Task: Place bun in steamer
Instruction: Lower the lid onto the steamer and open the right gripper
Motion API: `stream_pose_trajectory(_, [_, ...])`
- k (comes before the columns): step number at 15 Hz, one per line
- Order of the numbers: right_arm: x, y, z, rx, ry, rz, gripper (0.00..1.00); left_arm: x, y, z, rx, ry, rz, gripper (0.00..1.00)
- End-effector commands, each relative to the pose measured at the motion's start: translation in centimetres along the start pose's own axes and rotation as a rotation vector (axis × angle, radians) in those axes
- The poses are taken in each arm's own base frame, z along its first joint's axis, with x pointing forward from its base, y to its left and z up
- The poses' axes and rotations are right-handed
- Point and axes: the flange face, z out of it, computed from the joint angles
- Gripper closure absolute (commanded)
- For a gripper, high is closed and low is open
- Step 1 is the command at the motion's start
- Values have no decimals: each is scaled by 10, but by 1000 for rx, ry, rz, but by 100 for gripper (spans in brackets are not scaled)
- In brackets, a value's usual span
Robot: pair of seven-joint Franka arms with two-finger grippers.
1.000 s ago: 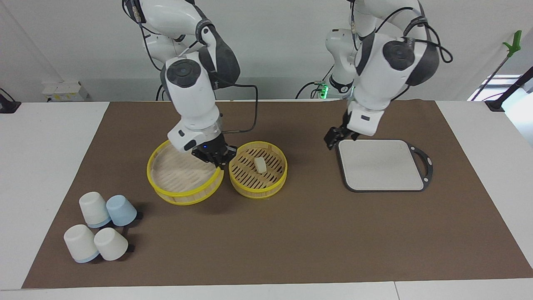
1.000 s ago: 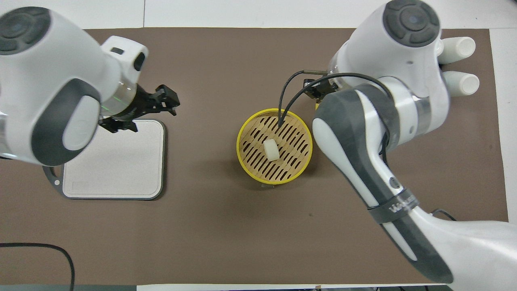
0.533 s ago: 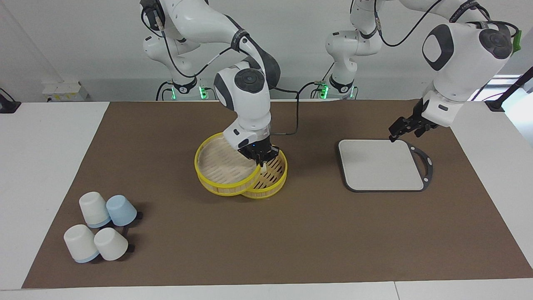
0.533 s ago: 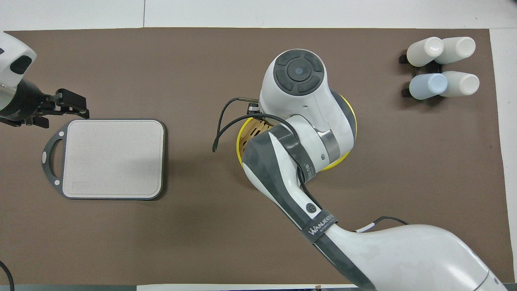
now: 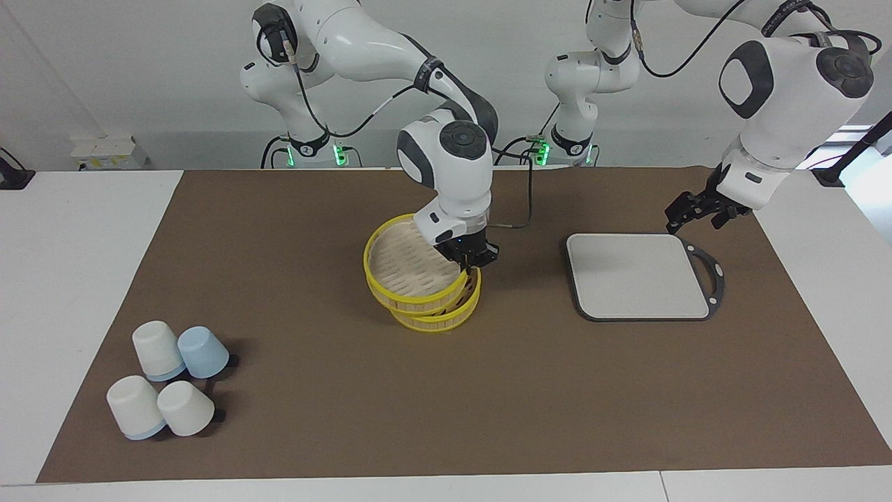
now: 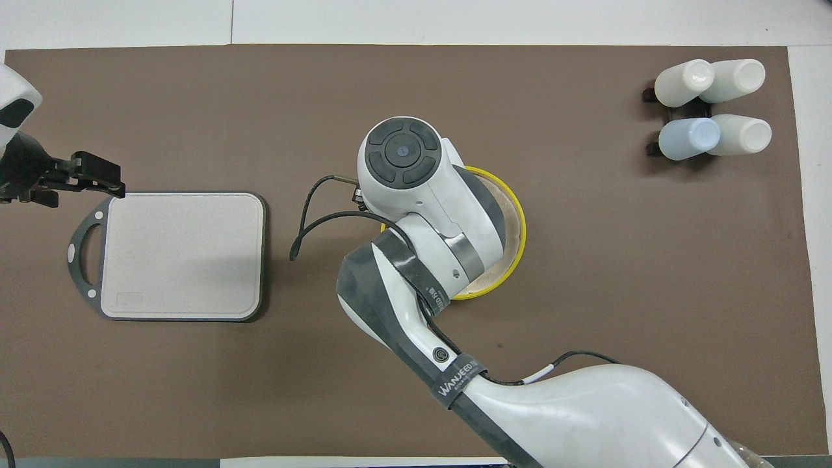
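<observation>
The right gripper (image 5: 475, 259) is closed on the rim of the lid (image 5: 411, 272) and holds it tilted over the steamer (image 5: 446, 317), covering most of the basket. The steamer sits on the brown mat (image 5: 488, 390) near the middle of the table. The bun is not visible; the lid and the right arm hide the inside of the steamer in both views. The left gripper (image 5: 697, 211) hangs with its fingers apart above the grey board (image 5: 637, 275), holding nothing. The board lies beside the steamer, toward the left arm's end. Four upturned cups (image 5: 167, 380) stand well apart from the steamer, toward the right arm's end.
</observation>
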Motion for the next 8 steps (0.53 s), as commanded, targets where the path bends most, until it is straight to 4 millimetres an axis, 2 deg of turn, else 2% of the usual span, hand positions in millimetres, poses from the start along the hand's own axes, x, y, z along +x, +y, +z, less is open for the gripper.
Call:
stream_pose_trajectory(1, [5,-8,2,24,4,24,100,-27,2,-24,28,-12,23,0])
stream_pose_trajectory(4, [4,-10,0,36,12,21,100,-54,4,-49,30,-25,28,0])
stream_pose_trajectory(8, [2,-15,-2,60,22,17,100,-57,6,-50,26,-6,24,0])
